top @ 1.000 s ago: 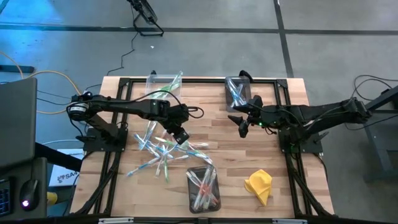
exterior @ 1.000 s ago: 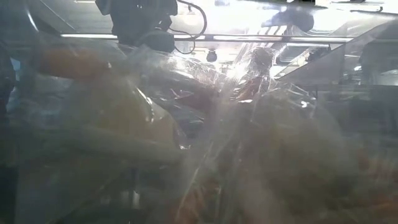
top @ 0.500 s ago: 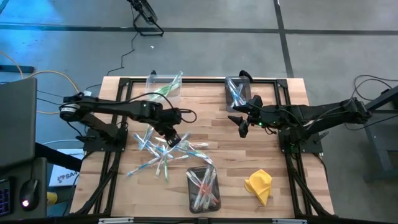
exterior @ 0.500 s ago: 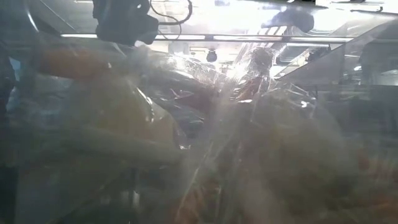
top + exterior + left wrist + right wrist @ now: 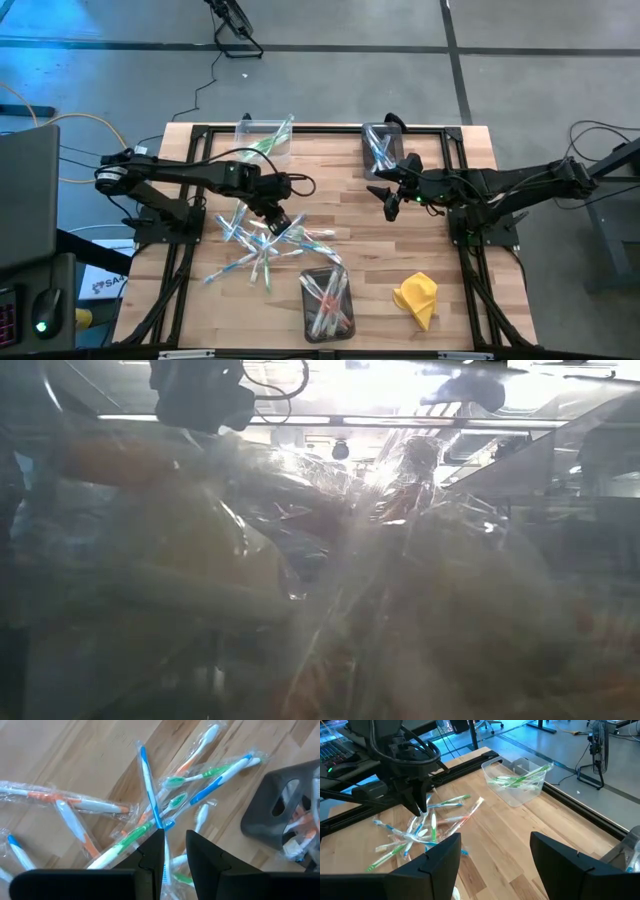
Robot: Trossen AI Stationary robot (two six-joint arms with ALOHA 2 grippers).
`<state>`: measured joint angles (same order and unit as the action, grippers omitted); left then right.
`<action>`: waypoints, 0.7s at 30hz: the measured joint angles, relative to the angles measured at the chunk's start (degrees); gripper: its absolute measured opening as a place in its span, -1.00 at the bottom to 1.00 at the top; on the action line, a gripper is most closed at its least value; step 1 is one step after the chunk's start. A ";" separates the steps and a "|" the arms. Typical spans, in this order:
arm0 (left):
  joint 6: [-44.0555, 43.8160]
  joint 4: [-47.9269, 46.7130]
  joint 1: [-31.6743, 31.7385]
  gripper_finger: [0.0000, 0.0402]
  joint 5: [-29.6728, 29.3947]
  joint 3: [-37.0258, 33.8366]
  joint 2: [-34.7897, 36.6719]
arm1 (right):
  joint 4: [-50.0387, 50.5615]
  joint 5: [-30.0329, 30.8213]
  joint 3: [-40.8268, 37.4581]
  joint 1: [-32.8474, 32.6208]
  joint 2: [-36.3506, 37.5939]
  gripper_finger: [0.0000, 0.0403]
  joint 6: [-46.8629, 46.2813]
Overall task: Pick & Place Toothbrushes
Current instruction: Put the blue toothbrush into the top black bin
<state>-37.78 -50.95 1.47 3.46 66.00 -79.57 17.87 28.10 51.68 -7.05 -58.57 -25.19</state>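
Pale wood-plank table (image 5: 350,215) holds crinkly-wrapped toothbrushes (image 5: 255,245) left of centre; left gripper (image 5: 283,222) fingers hover above a blue one (image 5: 149,785); right gripper (image 5: 390,205) is spread, empty.

Grey concrete floor (image 5: 330,80) is lying all round the wood table (image 5: 350,215), w/ dark seam lines crossing it. Beyond table, cables are trailing across floor; a fan on stand (image 5: 596,755) and office chair (image 5: 487,725) are standing farther off. Blue light is glowing nr the monitor (image 5: 25,190) beside table.

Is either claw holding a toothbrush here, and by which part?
No, left claw just hovers above a blue toothbrush; the right claw holds nothing.
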 joint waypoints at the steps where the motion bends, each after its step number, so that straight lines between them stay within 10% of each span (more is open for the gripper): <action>1: 0.00 -0.26 0.00 -0.62 0.00 0.00 0.00 | 0.00 -0.02 0.00 0.00 0.00 0.14 0.00; 21: -3.06 0.76 -0.02 -0.21 -1.51 -3.53 -3.21 | 1.22 0.00 0.00 -0.02 0.00 0.14 0.00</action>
<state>-40.84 -50.19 1.45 1.96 62.47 -82.78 19.09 28.10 51.68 -7.07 -58.57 -25.19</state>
